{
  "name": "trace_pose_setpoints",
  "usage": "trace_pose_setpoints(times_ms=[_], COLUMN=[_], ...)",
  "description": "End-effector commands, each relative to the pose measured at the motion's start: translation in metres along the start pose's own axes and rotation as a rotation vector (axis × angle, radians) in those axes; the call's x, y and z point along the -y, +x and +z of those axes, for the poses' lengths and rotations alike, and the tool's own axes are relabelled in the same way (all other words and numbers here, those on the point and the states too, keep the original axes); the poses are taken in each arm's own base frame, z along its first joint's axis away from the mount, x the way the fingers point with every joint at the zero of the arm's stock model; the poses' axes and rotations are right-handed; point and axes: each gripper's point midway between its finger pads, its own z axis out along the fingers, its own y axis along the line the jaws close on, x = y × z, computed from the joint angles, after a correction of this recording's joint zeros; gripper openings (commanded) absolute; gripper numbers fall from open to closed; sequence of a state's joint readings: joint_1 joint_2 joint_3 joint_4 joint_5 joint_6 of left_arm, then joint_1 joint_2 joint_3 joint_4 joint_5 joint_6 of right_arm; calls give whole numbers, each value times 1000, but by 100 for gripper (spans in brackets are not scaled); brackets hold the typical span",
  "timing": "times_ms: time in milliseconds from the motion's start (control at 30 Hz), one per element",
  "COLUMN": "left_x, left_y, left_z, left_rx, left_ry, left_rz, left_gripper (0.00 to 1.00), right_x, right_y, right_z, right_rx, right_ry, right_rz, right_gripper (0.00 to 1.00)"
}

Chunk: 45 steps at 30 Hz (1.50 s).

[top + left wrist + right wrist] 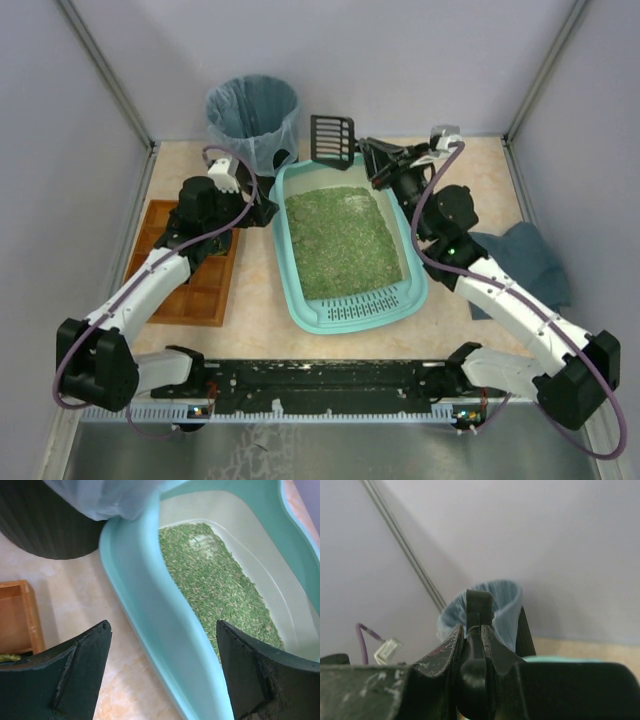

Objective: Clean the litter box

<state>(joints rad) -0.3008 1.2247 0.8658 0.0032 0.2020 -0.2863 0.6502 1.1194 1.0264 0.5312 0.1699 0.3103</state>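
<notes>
The teal litter box lies in the middle of the table, green litter inside, its slotted lip toward the near edge. My left gripper is open, its jaws either side of the box's left rim, one finger over the litter. My right gripper is shut on the handle of a black slotted scoop, held above the box's far end, near the bin. In the right wrist view the handle stands between the closed fingers.
A black bin with a blue-grey bag stands at the far left of the box; it also shows in the left wrist view and right wrist view. A brown wooden compartment tray lies left. A dark blue cloth lies right.
</notes>
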Motion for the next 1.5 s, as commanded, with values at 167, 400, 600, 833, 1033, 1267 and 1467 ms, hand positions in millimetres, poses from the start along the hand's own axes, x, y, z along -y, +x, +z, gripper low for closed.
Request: trace_pose_setpoints(times_ms=[167, 400, 600, 833, 1033, 1267, 1467], left_x=[28, 32, 34, 40, 46, 50, 51], left_y=[7, 15, 19, 26, 33, 35, 38], left_z=[10, 15, 17, 18, 21, 19, 21], left_rx=[-26, -77, -89, -126, -166, -169, -180], left_ry=[91, 111, 110, 139, 175, 189, 196], left_rz=[65, 74, 86, 115, 119, 142, 143], left_gripper=[89, 87, 87, 85, 83, 81, 78], right_x=[55, 81, 88, 99, 99, 105, 120], right_y=[72, 126, 156, 178, 197, 231, 265], right_z=[-62, -85, -80, -65, -55, -55, -70], right_rx=[-224, -420, -557, -599, -649, -761, -883], right_ry=[272, 425, 470, 483, 447, 394, 449], right_rz=[139, 137, 92, -7, -28, 118, 172], right_gripper=[0, 0, 0, 0, 0, 0, 0])
